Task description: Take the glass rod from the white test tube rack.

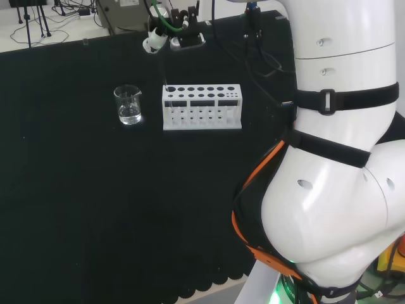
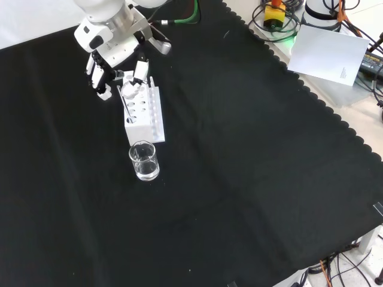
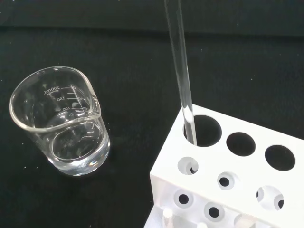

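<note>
The glass rod [image 3: 180, 66] stands leaning in the end hole of the white test tube rack [image 2: 145, 118], nearest the beaker [image 2: 144, 160], well in from the cloth's [image 2: 239, 179] edges, while the hand [image 2: 114, 63] hovers above that end of the rack, fingers apart and relaxed, holding nothing, seemingly lining up to pinch it.

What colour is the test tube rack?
White; the test tube rack shows best in the head view against the black cloth.

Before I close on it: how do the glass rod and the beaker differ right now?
The glass rod is thin and long, leaning in an end hole of the white rack; the beaker is squat, wide and stands upright on the cloth beside the rack. The rod is solid, the beaker hollow with printed marks. Both are clear glass.
</note>
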Controlling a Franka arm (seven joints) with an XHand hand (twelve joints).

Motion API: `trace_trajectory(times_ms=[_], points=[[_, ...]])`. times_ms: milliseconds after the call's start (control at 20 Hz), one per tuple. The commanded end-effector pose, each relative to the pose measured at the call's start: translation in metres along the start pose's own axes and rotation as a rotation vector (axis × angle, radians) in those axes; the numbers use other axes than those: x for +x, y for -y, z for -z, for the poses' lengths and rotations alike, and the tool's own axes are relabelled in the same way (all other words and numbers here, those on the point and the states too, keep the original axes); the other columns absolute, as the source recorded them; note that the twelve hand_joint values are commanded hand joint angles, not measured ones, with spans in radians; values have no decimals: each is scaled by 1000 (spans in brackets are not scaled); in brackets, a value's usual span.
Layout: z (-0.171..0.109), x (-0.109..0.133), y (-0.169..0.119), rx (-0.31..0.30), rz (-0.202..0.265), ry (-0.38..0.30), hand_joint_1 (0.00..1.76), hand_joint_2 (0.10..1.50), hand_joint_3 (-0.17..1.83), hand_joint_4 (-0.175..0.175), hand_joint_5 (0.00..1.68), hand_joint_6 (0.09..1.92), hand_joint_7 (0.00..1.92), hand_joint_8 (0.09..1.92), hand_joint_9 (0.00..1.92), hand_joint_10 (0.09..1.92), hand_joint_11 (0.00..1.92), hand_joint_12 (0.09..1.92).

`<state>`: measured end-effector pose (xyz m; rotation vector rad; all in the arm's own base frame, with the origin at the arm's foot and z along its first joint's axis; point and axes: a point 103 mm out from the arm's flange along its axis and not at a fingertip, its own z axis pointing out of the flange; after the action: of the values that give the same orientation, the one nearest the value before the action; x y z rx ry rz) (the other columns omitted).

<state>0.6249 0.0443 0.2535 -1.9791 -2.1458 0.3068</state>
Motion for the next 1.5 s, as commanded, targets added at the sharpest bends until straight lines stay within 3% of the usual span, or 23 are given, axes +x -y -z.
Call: trace_trajectory(times_ms=[50,650,750,850,1000,1100,1400,1500], points=[[-2,2,1,-7,8,14,831,918,574,-175,618,910,1060,1168,1341,1247,703,1304],[-5,7,1,-23,15,43,1037,873,699,-175,714,919,1126,1189,1456,1160,824,1252],[-5,8,1,-34,11,52,1074,1039,383,-175,749,1184,1136,1196,1482,1142,849,1248],[-4,10,2,-54,2,59,1173,1116,182,-175,787,1238,963,1247,1495,1142,884,1225],[-2,13,3,-90,-6,59,1220,1135,114,-175,812,1236,883,1269,1508,1161,948,1194],[0,16,3,-109,-11,53,1229,1091,194,-175,825,1234,882,1272,1511,1178,1004,1141],[10,19,10,-206,-54,50,1263,747,785,-175,948,1229,1002,1259,1537,1152,1117,1001],[16,19,14,-239,-68,20,1283,724,755,-175,1003,982,1096,1226,1552,1070,1175,927]])
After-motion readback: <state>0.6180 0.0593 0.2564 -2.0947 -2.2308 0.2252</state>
